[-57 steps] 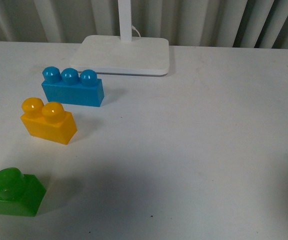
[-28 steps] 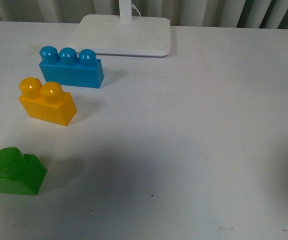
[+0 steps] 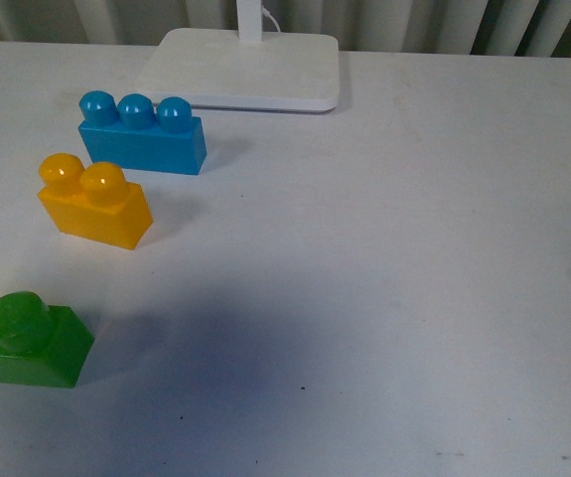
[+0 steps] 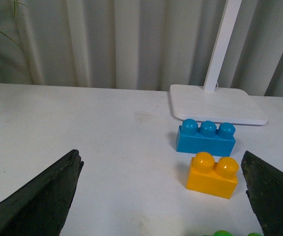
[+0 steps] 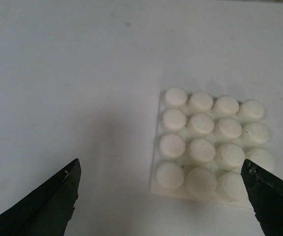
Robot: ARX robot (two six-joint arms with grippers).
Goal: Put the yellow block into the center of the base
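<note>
The yellow block stands on the white table at the left in the front view, two studs up. It also shows in the left wrist view, ahead of my open, empty left gripper and nearer one finger. The white studded base lies flat in the right wrist view, under my open, empty right gripper and toward one finger. The base and both grippers are out of the front view.
A blue three-stud brick stands just behind the yellow block, also in the left wrist view. A green brick sits at the front left. A white lamp foot with a pole is at the back.
From a second ago to half a second ago the front view tilted, so all things slid up the picture. Since then only the shadow at the right edge has shifted and faded; the blocks have not moved.
</note>
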